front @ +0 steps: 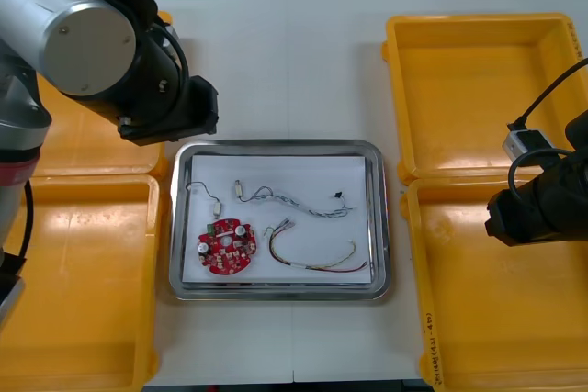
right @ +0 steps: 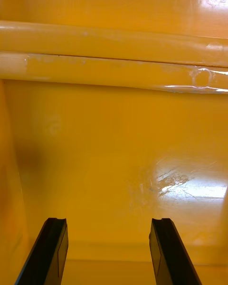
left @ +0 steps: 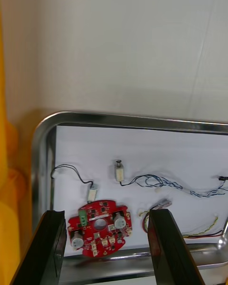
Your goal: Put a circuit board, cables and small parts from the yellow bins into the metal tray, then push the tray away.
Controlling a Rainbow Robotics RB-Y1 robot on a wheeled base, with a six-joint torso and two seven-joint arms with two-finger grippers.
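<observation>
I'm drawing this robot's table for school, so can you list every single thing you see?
Table: one, white, under everything.
Bins: four, yellow, two at each side.
Tray: one, metal, white inside, between the bins.
Board: one, red, tray's near left corner.
Blue-white cable: one, across the tray's middle.
Red-yellow cable: one, right of the board.
Black cable: one, beyond the board.
Metal parts: two, silver, on cable ends.
Left gripper: black, open, above the tray's left side.
Right gripper: black, open, over the near right bin.
</observation>
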